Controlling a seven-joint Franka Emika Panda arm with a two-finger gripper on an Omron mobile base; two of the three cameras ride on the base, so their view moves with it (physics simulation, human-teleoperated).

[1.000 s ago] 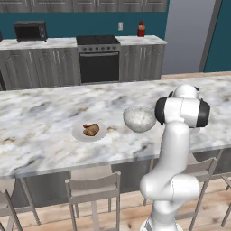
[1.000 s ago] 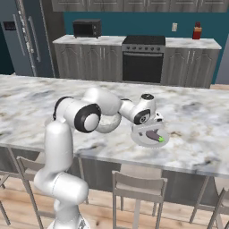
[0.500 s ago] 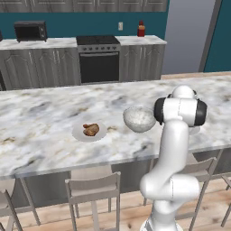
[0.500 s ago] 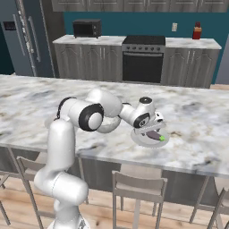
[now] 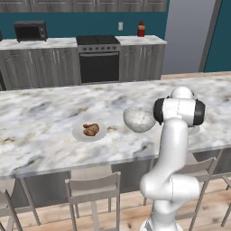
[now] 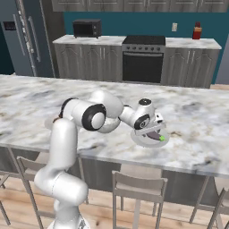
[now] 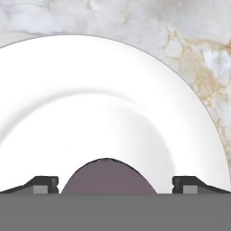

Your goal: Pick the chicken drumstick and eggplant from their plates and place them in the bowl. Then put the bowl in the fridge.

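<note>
Hand view looks straight down at a white plate (image 7: 113, 103) on the marble surface (image 7: 189, 40), with the rounded dark purple end of the eggplant (image 7: 108, 177) rising between the two finger tips of the tool (image 7: 115, 184); the tips stand spread wide, one on each side of it, and appear clear of it, pinching nothing. In the right base view the eggplant (image 6: 155, 135) lies on its plate (image 6: 144, 140) near the surface's near edge, its green end (image 6: 162, 138) pointing right, with the tool (image 6: 152, 130) hanging low over it. It is probably light and fairly firm, but the smooth rounded skin looks slippery and it may roll, so the best hold is likely across the thick middle of the body, not the tapering green end. The plate is shallow and may slide if pushed. In the left base view the drumstick (image 5: 91, 129) sits on its own plate (image 5: 79, 133) to the left, with the bowl (image 5: 140, 118) just right of it; it looks lumpy and perhaps greasy, best gripped across the meaty part. Much stays hidden: the hand view cuts off most of the eggplant, so its length and lie under the tips are unclear, and in the left base view the arm (image 5: 178, 113) covers the eggplant's plate. The fridge (image 6: 22, 38) is cut off at the far left.
</note>
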